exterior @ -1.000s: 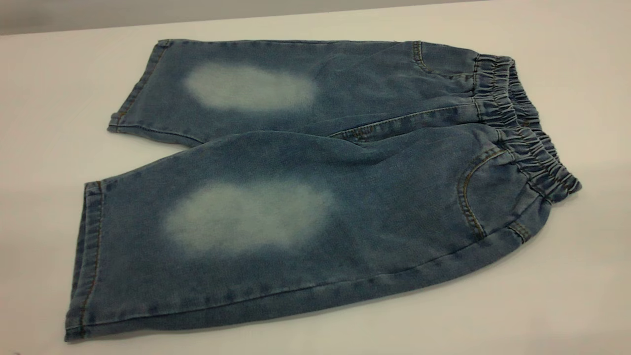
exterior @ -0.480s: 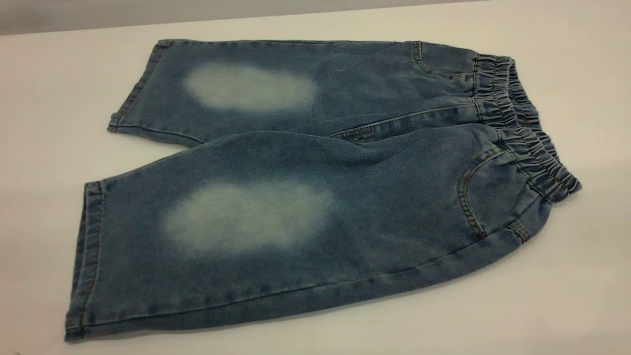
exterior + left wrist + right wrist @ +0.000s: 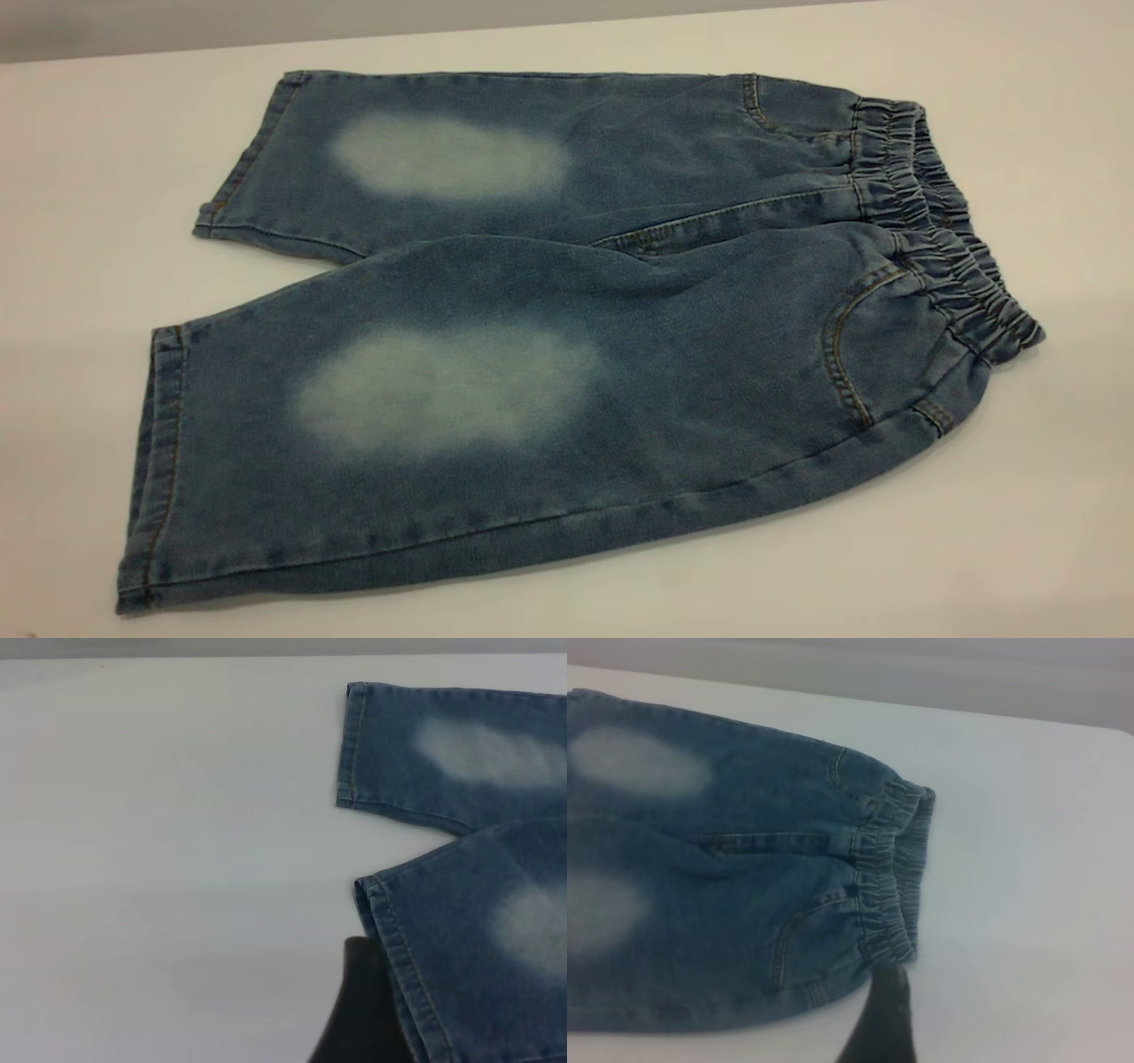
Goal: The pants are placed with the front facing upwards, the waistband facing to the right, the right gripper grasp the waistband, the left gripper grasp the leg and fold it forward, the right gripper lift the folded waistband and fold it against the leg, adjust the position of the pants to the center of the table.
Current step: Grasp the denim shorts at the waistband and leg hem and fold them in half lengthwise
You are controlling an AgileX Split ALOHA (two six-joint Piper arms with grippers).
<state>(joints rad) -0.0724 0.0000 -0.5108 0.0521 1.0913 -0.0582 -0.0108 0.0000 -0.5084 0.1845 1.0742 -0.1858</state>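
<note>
I see the pants (image 3: 567, 328) lying flat on the table (image 3: 1019, 549), front side up, both legs spread and not yet folded. The waistband (image 3: 943, 226) points to the right edge of the tabletop and the two leg hems point to the left edge, so each arm has its own end within reach. This is why the layout suits the plan: my right gripper can take the elastic band, my left one the leg.

In the left wrist view, the left gripper (image 3: 361, 1010) hangs high above the table, well away from the hem of the near leg. Only one dark finger shows, so I cannot tell if it is open or closed. In the right wrist view, the right gripper (image 3: 884, 1019) is high above the table, well away from the waistband, also with one finger visible only, so its state I cannot tell.

I judge that nothing is grasped yet; the first grasp of both ends is the step at hand.
</note>
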